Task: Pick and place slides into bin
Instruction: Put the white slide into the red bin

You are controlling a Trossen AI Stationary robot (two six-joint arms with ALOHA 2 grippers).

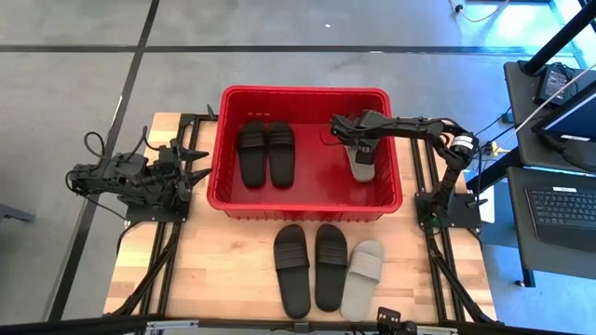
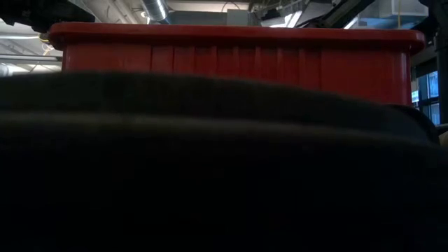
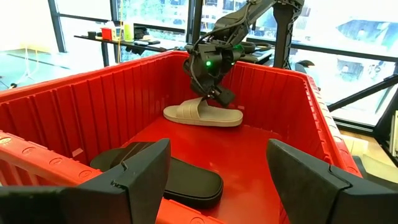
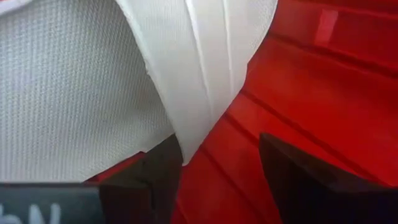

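The red bin [image 1: 303, 91] stands mid-table. Two black slides [image 1: 266, 154] lie side by side on its floor at the left, and one beige slide [image 1: 361, 167] lies flat on its sole at the right. My right gripper [image 4: 221, 149] reaches down into the bin at this slide's strap [image 3: 198, 107], fingers open. Two black slides [image 1: 311, 267] and a beige one [image 1: 362, 277] lie on the table near the front edge. My left gripper [image 3: 217, 162] is open and empty at the table's left, pointing at the bin. My right gripper's open fingers stand on either side of the edge of the beige slide's strap [image 4: 186, 146], coming from above. One finger [image 4: 155, 171] lies close against the strap; I cannot tell whether it touches. The slide rests flat on the bin floor.
The bin's tall walls [image 3: 87, 106] surround my right gripper. Free red floor [image 3: 261, 149] lies between the beige slide and the black pair. In the low view a dark slide [image 2: 210, 161] fills the foreground in front of the bin [image 2: 231, 56]. Desks with screens stand right of the table.
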